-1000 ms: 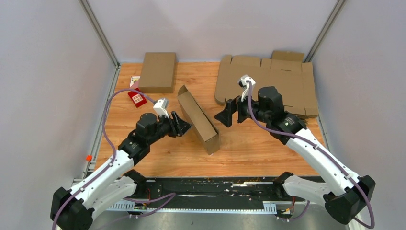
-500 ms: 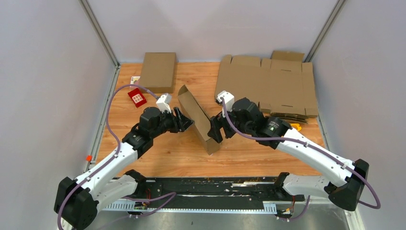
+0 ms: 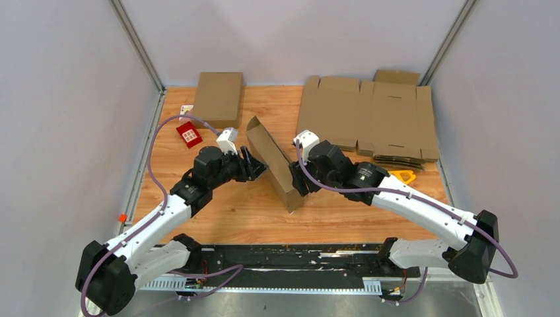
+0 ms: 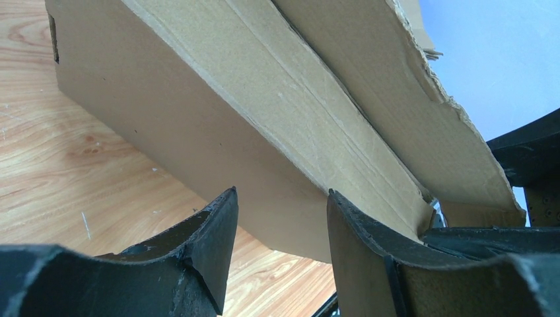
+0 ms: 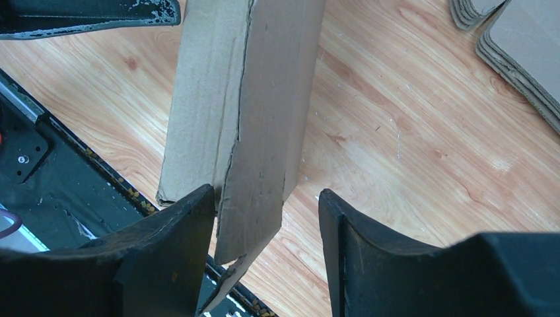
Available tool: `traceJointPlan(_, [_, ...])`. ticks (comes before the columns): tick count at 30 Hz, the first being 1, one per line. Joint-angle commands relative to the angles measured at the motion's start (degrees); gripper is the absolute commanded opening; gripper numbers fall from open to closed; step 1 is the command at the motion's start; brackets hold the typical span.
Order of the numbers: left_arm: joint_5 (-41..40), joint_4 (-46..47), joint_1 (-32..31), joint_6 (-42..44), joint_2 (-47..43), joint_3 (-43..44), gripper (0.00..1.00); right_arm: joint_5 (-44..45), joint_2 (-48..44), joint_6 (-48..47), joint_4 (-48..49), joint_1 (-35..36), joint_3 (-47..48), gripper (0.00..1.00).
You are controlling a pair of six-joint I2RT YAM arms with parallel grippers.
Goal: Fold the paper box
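Two grippers flank the paper box (image 3: 273, 164), which stands half-folded on edge at the middle of the bench (image 3: 343, 205). The left gripper (image 3: 256, 170) gapes just beside it, clasping nothing; the right gripper (image 3: 298, 179) straddles a loose flap (image 5: 254, 198), unclamped. It looks light, springy and tippy, so pinch near the creases.

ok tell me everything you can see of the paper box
The paper box is brown corrugated cardboard, partly folded into a narrow shape standing on edge, diagonal at mid-table. Creases and ragged edges show. The left tool is close by its left side; its near end flap lies inside the open right tool.
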Motion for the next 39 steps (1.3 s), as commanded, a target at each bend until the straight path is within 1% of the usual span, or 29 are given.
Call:
traceJointPlan(1, [0.4,2.4,0.4,1.3,0.0,0.1,0.59,3.0,0.5,-0.8,-2.1,0.3,-1.4,0.58])
traceJointPlan(5, [0.3,1.8,0.4,1.5,-0.5,0.0,0.59,1.8,-1.2,-1.5,-2.2,0.3,-0.2,0.62])
traceJointPlan(6, [0.3,1.8,0.4,1.5,-0.6,0.0,0.59,1.0,-1.5,-1.6,-2.1,0.3,0.4,0.66])
traceJointPlan(9, [0.0,1.8,0.4,1.6,-0.9,-0.2,0.59,-3.2,-1.5,-1.5,-0.9,0.4,2.3,0.88])
traceJointPlan(11, [0.0,2.0,0.4,1.5,-0.9,-0.4,0.59,-4.9,-0.6,-0.9,-0.2,0.5,3.5,0.99])
traceJointPlan(14, [0.5,3.1,0.4,0.6,-0.5,-0.6,0.58,-4.6,2.5,-0.2,-1.2,2.0,5.9,1.0])
traceJointPlan(19, [1.9,5.2,0.4,-0.7,0.0,-1.1,0.57,3.2,8.1,1.4,-5.5,5.3,9.8,1.0])
traceJointPlan(21, [1.8,5.3,0.4,-0.8,-0.4,-1.3,0.57,4.4,9.3,1.3,-5.6,6.0,9.9,0.99])
traceJointPlan(22, [1.8,5.1,0.4,-0.7,-0.6,-1.3,0.57,4.9,9.9,1.4,-5.9,6.2,9.9,0.96])
traceJointPlan(25, [1.8,2.3,0.4,0.6,-1.1,0.4,0.57,7.7,11.2,0.9,-7.9,6.3,10.7,0.83])
traceJointPlan(28, [0.4,-4.5,0.7,4.6,-2.1,4.3,0.57,10.4,10.2,-0.6,-10.4,6.1,10.9,0.74])
traceJointPlan(30, [-0.6,-8.7,1.5,7.4,-3.2,6.8,0.57,9.2,8.0,-1.7,-11.1,5.1,10.2,0.65])
traceJointPlan(32, [-1.5,-11.3,2.9,8.7,-4.4,8.7,0.57,6.2,4.9,-2.6,-10.8,4.0,8.6,0.56])
traceJointPlan(33, [-1.8,-12.1,3.7,9.0,-5.0,9.3,0.57,4.0,3.2,-3.3,-10.3,3.6,7.6,0.54])
traceJointPlan(35, [-2.9,-13.4,4.7,10.2,-6.2,10.3,0.57,1.1,0.1,-5.0,-9.4,3.4,5.8,0.53])
traceJointPlan(39, [-7.6,-15.1,5.0,12.3,-7.5,11.6,0.59,-2.1,-4.4,-6.9,-7.6,3.1,2.7,0.52])
